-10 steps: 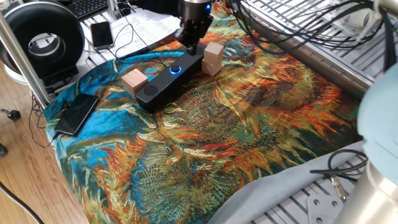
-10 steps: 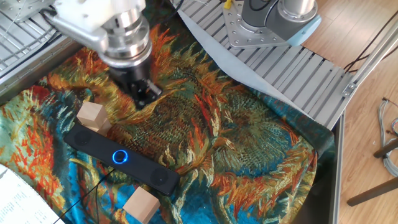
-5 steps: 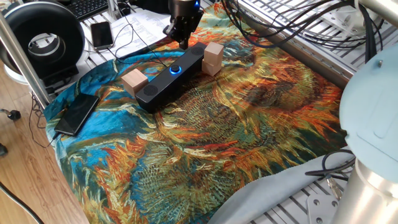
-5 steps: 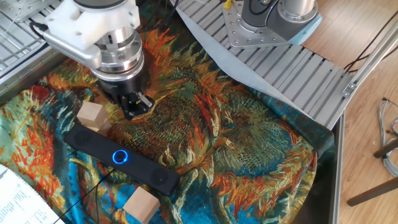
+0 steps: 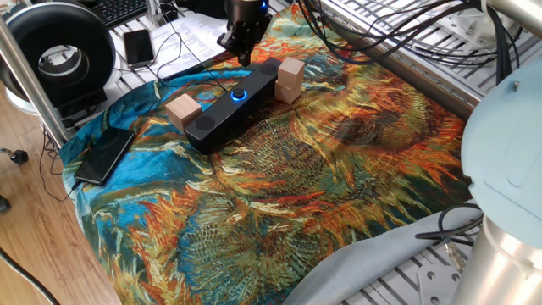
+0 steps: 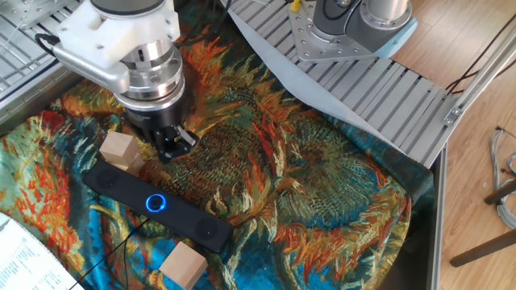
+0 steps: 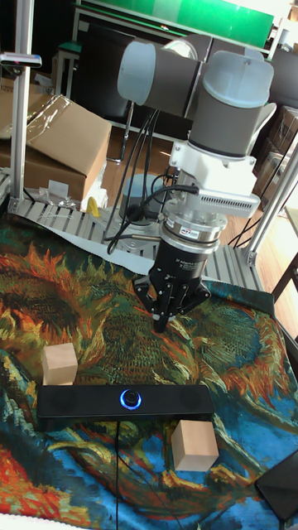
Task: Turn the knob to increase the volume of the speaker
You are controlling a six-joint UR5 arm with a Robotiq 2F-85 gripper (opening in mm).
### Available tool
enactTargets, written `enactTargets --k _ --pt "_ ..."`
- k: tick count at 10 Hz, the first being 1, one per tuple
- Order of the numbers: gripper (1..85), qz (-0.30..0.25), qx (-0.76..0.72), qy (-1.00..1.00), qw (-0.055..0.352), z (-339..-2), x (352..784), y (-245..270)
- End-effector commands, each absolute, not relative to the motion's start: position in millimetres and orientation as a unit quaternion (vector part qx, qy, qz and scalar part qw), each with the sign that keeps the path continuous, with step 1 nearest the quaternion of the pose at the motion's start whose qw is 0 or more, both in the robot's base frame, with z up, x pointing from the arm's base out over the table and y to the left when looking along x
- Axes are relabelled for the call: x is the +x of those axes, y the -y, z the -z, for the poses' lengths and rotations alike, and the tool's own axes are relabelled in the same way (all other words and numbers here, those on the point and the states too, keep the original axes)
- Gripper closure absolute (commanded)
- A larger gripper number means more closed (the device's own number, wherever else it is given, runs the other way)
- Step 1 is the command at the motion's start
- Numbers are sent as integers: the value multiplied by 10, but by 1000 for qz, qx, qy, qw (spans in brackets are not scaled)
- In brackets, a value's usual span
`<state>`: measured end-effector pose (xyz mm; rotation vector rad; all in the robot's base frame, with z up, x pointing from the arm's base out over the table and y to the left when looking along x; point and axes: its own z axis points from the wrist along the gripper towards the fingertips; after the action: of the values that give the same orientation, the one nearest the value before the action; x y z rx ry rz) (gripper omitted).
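Observation:
The speaker [image 5: 230, 108] is a long black bar lying on the sunflower cloth. Its knob [image 5: 240, 95] glows with a blue ring at mid-top, and also shows in the other fixed view [image 6: 156, 203] and the tall view [image 7: 130, 400]. My gripper [image 5: 244, 56] hangs above the cloth beside the bar's far end, clear of the knob. Its fingers come together to a narrow tip with nothing between them [image 6: 171, 150] [image 7: 160, 323]. In the tall view the tip sits above and slightly right of the knob.
Three pale wooden blocks [image 5: 183, 110] [image 5: 290, 78] flank the speaker. A flat black phone [image 5: 105, 154] lies at the cloth's left edge, and a big round black fan [image 5: 59, 52] stands behind it. Cables and metal rails run along the far and right sides.
The gripper has moved along the speaker toward the knob's side. Speaker and blocks have not moved.

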<state>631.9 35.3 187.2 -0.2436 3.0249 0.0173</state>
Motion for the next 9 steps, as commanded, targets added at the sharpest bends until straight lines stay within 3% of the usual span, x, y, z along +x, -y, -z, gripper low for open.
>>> enactTargets --k 1,2,3,4,7,9 --pt "843 -12 -60 -997 56 -1885 6336 -372" --pt "843 -35 -29 -997 57 -1891 6341 -483" --pt "843 -56 -3 -995 86 -1922 6492 -584" --pt "837 -24 -22 -996 87 -1911 6499 -427" --pt "807 -17 -59 -996 71 -1900 6432 -394" --pt "703 -38 -80 -995 55 -1926 6406 -418"
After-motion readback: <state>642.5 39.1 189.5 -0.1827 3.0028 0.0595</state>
